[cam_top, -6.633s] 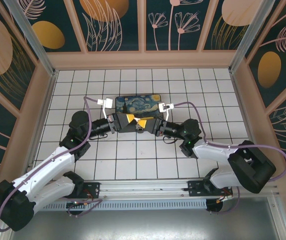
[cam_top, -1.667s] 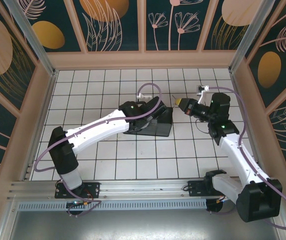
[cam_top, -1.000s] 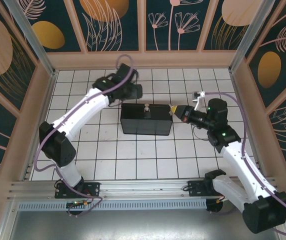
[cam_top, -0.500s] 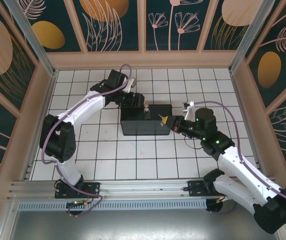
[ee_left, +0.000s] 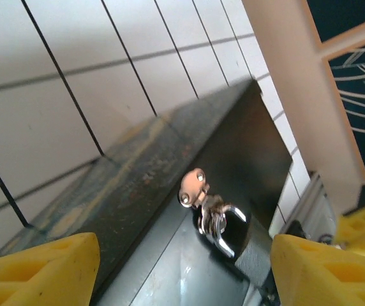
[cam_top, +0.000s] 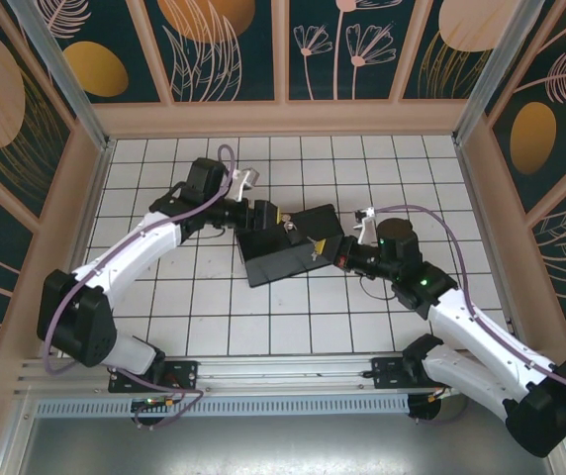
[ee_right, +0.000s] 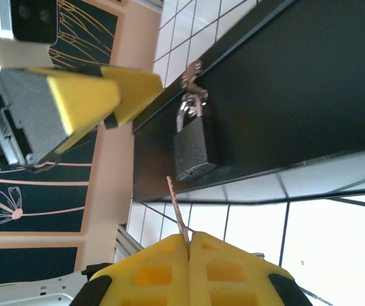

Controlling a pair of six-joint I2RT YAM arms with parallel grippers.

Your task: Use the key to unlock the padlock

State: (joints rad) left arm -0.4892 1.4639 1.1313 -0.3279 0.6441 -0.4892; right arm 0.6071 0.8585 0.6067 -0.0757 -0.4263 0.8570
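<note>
A dark box (cam_top: 283, 259) stands tipped on the tiles with its front face turned up and skewed. The small grey padlock (ee_right: 194, 150) hangs from the hasp (ee_left: 193, 186) on that face. In the left wrist view its shiny shackle (ee_left: 216, 220) shows. My left gripper (cam_top: 266, 217) is over the box at its hasp end. Its yellow fingers (ee_left: 39, 271) are spread wide, above the box and not gripping it. My right gripper (ee_right: 189, 243) is shut on the key (ee_right: 177, 210). The key's tip points at the padlock's underside, a short gap away.
The pen's pink wall (ee_right: 115, 185) runs behind the box in the right wrist view. An aluminium rail (cam_top: 283, 374) crosses the near edge in front of both arm bases. White tiles (cam_top: 263, 327) lie open between the box and the rail.
The box has swung askew and my left gripper has come down above its hasp end. My right gripper has carried the key left, closer to the padlock.
</note>
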